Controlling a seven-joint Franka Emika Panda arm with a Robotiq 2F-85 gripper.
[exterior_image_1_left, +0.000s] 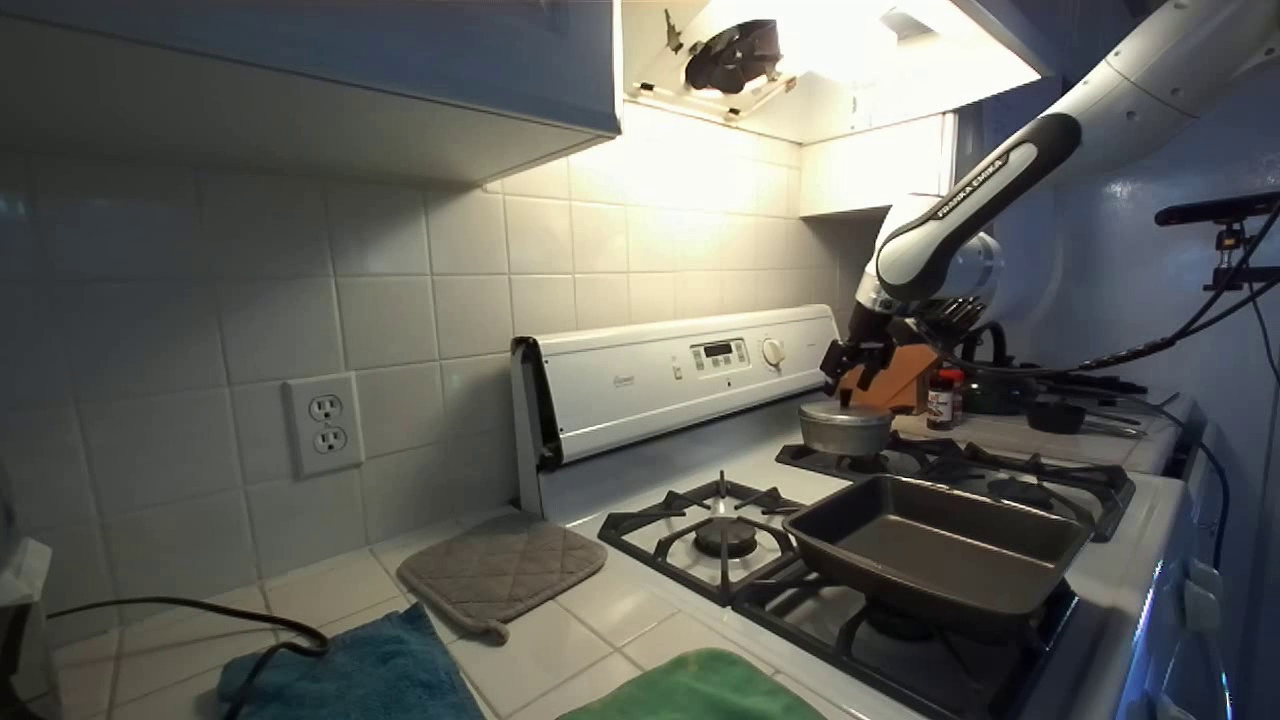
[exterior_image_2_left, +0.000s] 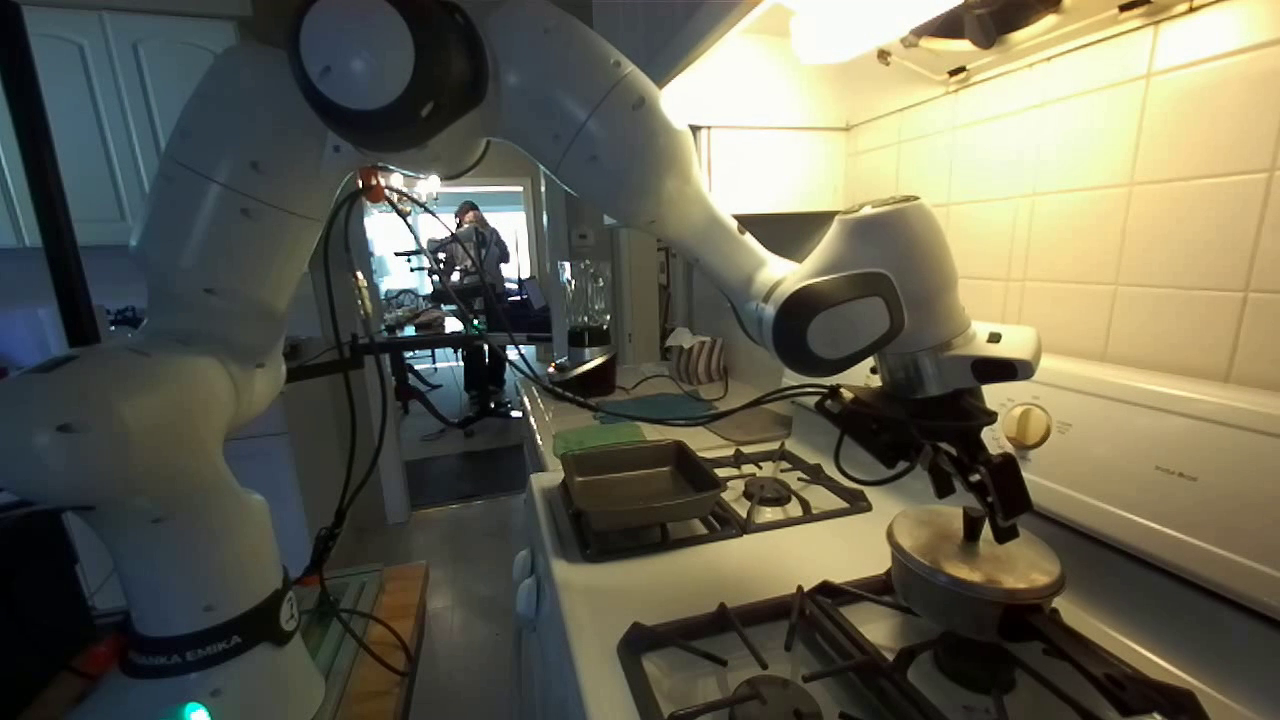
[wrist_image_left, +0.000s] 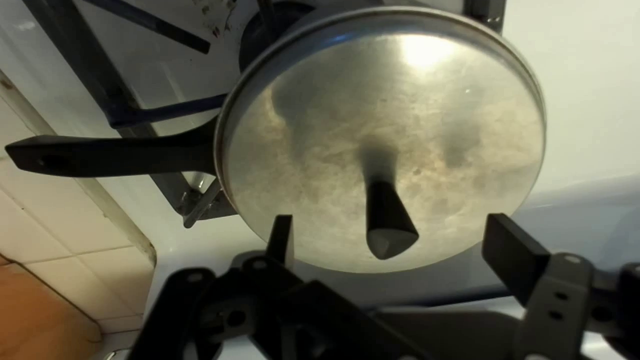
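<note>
The saucepan lid (wrist_image_left: 320, 190) is glossy metal; its knob (wrist_image_left: 387, 215) looks plastic. Near the back edge of the tile counter (exterior_image_1_left: 540, 655), the pot holder (exterior_image_1_left: 505, 568) is quilted cloth.

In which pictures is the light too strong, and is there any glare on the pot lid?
Both exterior views: hood light burnt out to white, nearby wall tiles washed out; wrist view: white glare spot on the pot lid, toward the picture's top, the open gripper dark.
</note>
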